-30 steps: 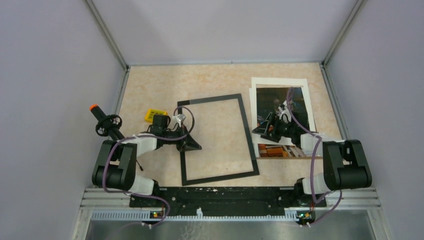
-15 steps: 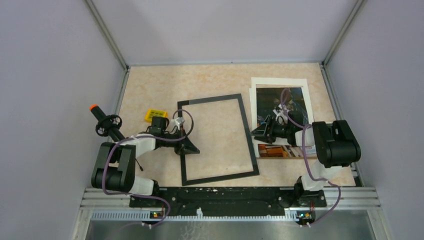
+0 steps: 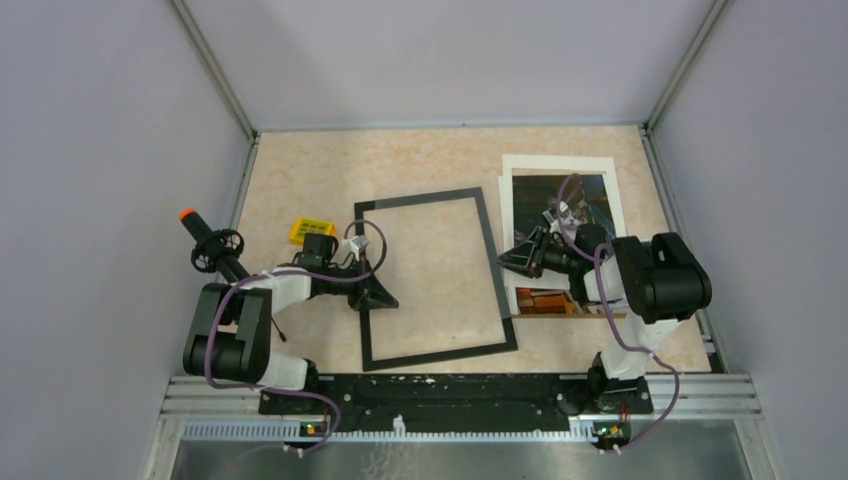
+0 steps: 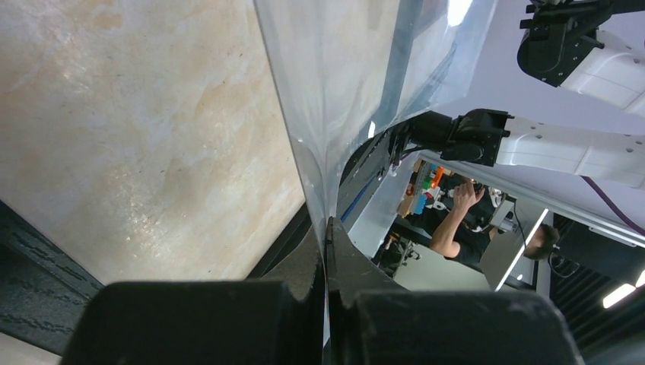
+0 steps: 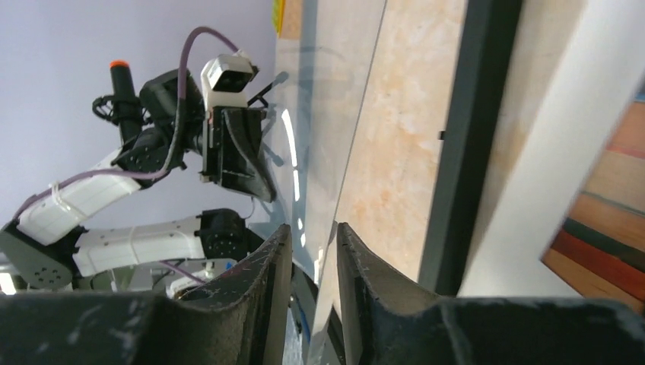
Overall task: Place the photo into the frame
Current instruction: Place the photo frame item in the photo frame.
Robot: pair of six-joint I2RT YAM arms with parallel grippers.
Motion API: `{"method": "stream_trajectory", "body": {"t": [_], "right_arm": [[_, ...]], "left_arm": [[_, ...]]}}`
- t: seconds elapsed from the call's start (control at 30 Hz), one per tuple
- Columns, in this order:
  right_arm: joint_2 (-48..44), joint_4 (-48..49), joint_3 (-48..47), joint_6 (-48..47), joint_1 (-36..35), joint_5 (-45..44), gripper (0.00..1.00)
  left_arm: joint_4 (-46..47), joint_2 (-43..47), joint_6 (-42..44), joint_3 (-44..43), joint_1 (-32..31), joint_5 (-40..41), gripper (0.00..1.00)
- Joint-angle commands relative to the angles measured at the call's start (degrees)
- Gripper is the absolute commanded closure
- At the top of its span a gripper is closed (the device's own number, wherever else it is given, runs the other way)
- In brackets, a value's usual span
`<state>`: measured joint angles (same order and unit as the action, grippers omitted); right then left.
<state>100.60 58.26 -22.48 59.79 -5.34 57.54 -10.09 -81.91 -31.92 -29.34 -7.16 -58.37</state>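
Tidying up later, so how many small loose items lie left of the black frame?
2: a yellow block near the frame's far-left corner, an orange-tipped black tool by the left wall. More may be hidden.

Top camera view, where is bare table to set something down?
Free: the far strip of beige table between back wall and thin black rectangular frame, and the far-left corner beyond the yellow block. Crowded: the middle, where left gripper and right gripper meet a clear sheet, and the right side, covered by the white-bordered photo.
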Motion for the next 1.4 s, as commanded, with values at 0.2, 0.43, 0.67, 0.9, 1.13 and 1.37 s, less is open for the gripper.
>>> {"method": "stream_trajectory", "body": {"t": [0.2,0.43,0.67,0.9,1.13,1.37], "right_arm": [[3.43,10.37,-2.19,1.55,-6.3,-2.24,0.62],[3.68,2.43,-4.18,-3.54,-6.48,-3.35,0.57],[2.14,-14.02,-8.83,-12.12,-10.16,-8.2,0.62],[1.1,-20.3,-10.62,-14.49,-11.26,-11.42,1.0],[4.46,-10.22,-7.93,-7.48,-11.5,-8.61,1.0],[7.74,-3.26,-6.21,-0.65,-11.77,-8.13,1.0]], "left_arm": [[-1.31,0.61,1.66,-1.17,0.21,0.41,1.0],[-2.33,1.28,1.86,-1.38,0.21,1.56,1.0],[-4.27,0.85,2.02,-2.06,0.13,2.7,0.98],[-7.68,6.13,-0.25,-2.42,0.13,10.99,0.47],[-11.2,13.02,-5.11,-1.06,0.13,20.96,0.14],[-12.7,18.36,-7.76,-0.19,0.13,29.16,0.02]]}}
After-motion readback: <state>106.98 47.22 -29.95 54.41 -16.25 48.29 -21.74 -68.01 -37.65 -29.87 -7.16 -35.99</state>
